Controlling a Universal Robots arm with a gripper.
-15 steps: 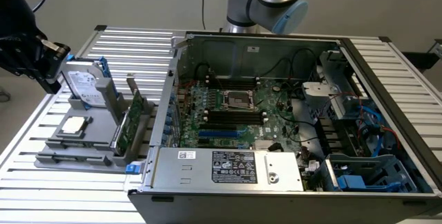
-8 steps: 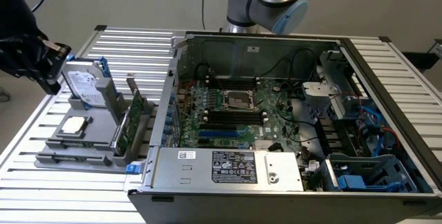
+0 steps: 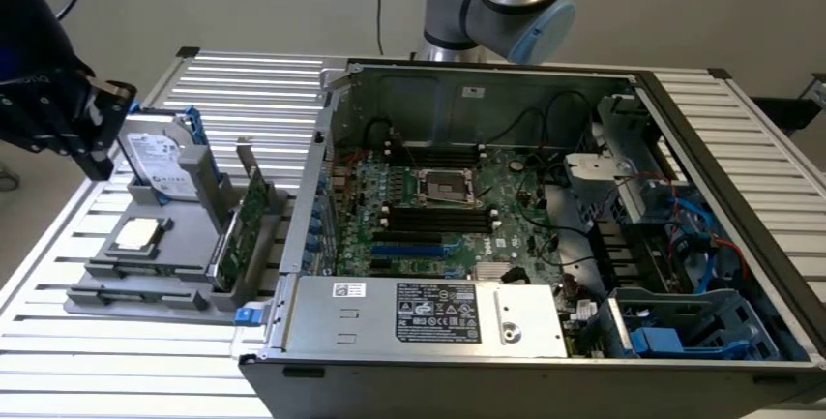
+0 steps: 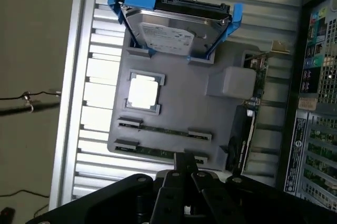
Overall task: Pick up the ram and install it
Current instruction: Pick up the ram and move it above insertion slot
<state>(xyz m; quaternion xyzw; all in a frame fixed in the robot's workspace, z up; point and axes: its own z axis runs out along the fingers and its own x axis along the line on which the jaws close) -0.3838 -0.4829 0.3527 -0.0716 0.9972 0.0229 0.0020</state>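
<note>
Grey plastic holder (image 4: pixel 179 103) lies on the slatted metal surface (image 4: pixel 95 103), beside the open computer case (image 3: pixel 516 196). The ram (image 4: pixel 163 128) sits on edge in one of the holder's slots, just beside the processor (image 4: pixel 143 92), with a second stick (image 4: pixel 152 152) in the slot alongside. A hard drive (image 4: pixel 179 31) and an expansion card (image 3: pixel 246 225) stand in the same holder. The end effector (image 4: pixel 184 158) hovers over the holder's edge by the second stick, fingers pressed together, gripping nothing
</note>
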